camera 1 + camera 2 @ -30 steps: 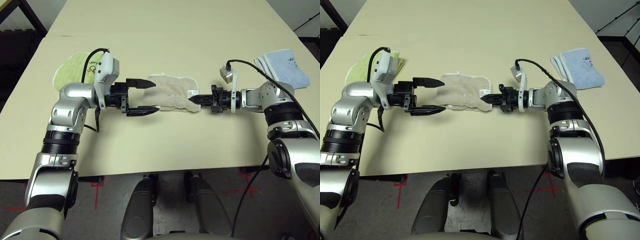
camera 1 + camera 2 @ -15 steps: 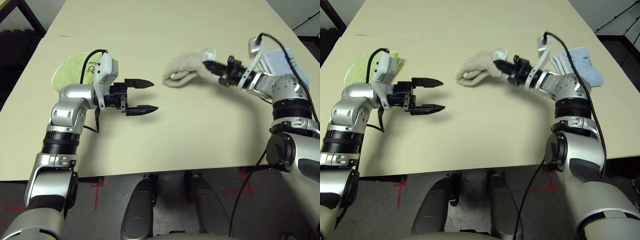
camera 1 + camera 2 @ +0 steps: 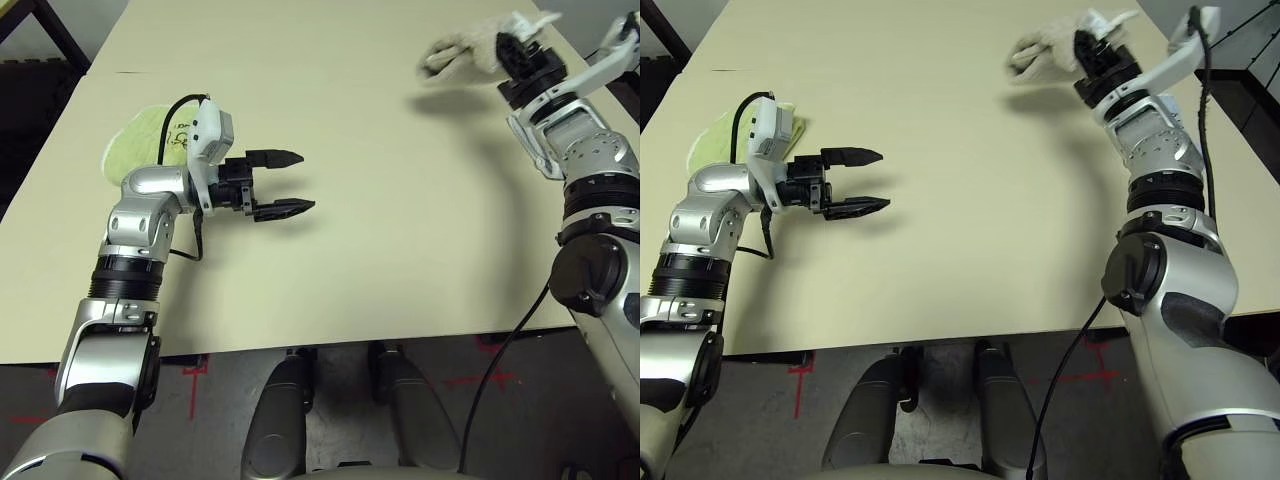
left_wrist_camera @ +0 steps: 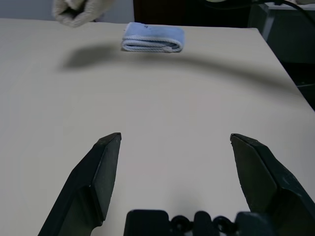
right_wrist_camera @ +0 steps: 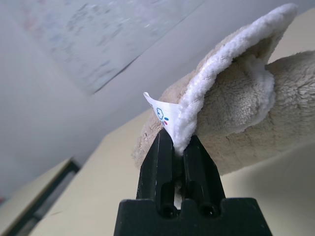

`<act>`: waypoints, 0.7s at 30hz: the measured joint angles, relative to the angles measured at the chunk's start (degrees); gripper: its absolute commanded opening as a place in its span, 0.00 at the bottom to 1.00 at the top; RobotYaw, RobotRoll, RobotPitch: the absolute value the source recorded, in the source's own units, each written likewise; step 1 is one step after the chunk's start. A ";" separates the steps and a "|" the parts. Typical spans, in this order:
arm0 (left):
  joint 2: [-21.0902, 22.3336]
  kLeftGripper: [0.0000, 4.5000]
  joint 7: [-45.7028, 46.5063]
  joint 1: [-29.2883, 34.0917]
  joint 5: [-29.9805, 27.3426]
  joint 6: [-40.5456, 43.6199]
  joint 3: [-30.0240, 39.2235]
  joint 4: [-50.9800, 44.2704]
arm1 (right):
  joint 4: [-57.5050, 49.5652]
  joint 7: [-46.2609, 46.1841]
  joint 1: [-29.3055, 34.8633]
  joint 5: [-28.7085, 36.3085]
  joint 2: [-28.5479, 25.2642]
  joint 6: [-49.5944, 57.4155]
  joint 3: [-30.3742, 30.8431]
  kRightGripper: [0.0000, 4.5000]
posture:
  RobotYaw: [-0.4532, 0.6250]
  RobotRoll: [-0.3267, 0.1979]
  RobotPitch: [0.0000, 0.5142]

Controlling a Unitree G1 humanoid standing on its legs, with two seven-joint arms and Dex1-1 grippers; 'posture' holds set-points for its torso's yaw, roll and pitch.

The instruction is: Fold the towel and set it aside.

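The right gripper's jaws [image 5: 179, 140] are closed on the white edge of the beige towel [image 5: 236, 101] beside its small tag [image 5: 165, 115], holding it bunched above the far part of the table [image 3: 380, 260], toward 1 o'clock from the robot. The left gripper's jaws [image 3: 308, 180] stand wide with nothing between them, pointing to 3 o'clock, and the lime-green towel [image 3: 135, 150] lies toward 11 o'clock, by the left wrist

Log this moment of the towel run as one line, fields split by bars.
Right tool: shut on beige towel edge | towel: lifted above table, folds hanging | left tool: open, empty | blue towel: folded, on table
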 measured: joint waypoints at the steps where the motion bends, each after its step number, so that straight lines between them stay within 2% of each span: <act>1: -0.12 1.00 0.33 -0.29 0.01 -0.23 0.00 0.20 | 0.82 -0.59 0.00 -0.37 -0.31 -1.20 0.03 0.01 | 0.40 0.62 0.46; 12: -1.13 1.00 3.03 -1.31 -0.03 -0.58 0.34 1.55 | 5.03 -4.18 1.40 -3.37 -2.93 -8.43 0.12 0.01 | 0.40 0.62 0.45; 21: -0.02 1.00 3.31 -0.38 -0.28 0.46 1.72 -0.62 | 6.84 -4.17 1.09 -3.84 -3.88 -9.29 0.13 0.01 | 0.41 0.62 0.50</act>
